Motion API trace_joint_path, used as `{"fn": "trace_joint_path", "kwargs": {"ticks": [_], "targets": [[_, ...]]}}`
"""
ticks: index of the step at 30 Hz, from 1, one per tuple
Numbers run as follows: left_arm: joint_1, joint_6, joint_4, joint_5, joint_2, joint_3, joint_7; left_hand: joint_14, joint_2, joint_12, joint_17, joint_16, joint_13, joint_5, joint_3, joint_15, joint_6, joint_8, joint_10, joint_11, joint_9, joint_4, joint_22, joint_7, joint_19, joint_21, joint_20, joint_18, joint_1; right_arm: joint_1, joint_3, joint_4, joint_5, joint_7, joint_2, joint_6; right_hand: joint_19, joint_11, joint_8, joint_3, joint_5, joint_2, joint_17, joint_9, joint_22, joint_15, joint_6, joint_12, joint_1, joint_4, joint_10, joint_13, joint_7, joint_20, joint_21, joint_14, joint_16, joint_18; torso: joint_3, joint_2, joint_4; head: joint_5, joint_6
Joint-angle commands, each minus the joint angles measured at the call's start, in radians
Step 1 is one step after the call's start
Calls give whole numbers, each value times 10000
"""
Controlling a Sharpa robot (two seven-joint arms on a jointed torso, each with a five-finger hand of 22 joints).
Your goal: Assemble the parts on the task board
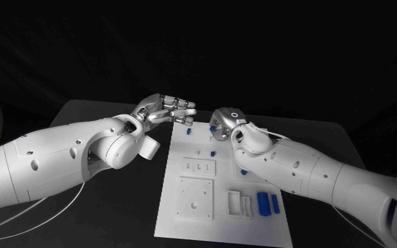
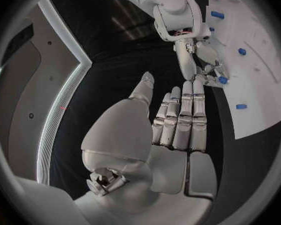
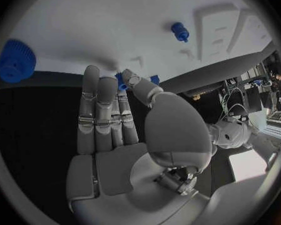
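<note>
Blue part (image 3: 121, 81) pinched at the tips of the right hand (image 1: 225, 123), thumb against fingers (image 3: 107, 105), just over the far edge of the white task board (image 1: 186, 213); judged held for seating there. Left hand (image 1: 166, 110) hovering beside it, fingers (image 2: 183, 116) straight, pressed side by side, holding nothing. More blue parts (image 1: 268, 202) on the board, nearer than both hands. Black counter (image 1: 108, 213) below.
</note>
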Motion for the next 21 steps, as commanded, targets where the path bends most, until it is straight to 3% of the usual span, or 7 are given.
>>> {"fn": "trace_joint_path", "kwargs": {"ticks": [1, 11, 21], "targets": [[16, 170, 29, 24, 26, 10, 58, 57, 94, -38, 9, -26, -4, -1, -36, 43, 47, -20, 35, 63, -11, -10, 2, 54, 37, -66, 50, 88, 18, -41, -22, -70, -152, -106, 51, 161, 51, -42, 27, 60, 23, 181, -13, 8, 8, -39, 75, 28, 86, 12, 72, 16, 18, -19, -47, -16, 37, 180, 0, 14, 8, 2, -28], [16, 197, -55, 24, 61, 10, 57, 57, 94, -38, 9, -26, -4, -1, -36, 43, 47, -20, 35, 63, -11, -10, 2, 54, 37, -66, 50, 88, 18, -41, -22, -193, -160, -156, 61, 377, 54, -42, 30, 65, 19, 184, -28, 6, 64, -37, 81, 30, 83, 16, 73, 16, 18, -15, -72, -16, 44, 175, -6, 15, -18, 37, -55], [16, 187, -69, 24, 83, 10, 57, 52, 90, -39, 9, -26, -5, -2, -45, 44, 15, -21, -2, 62, -13, -15, 1, 40, 34, -73, 52, 87, 11, -43, -22, -353, -113, -136, 156, 394, 51, -39, 28, 67, 22, 186, -36, 4, 104, -36, 72, 28, 79, 7, 63, 15, 20, -18, -104, -25, 51, 168, -1, 20, 2, 37, -62]]}}
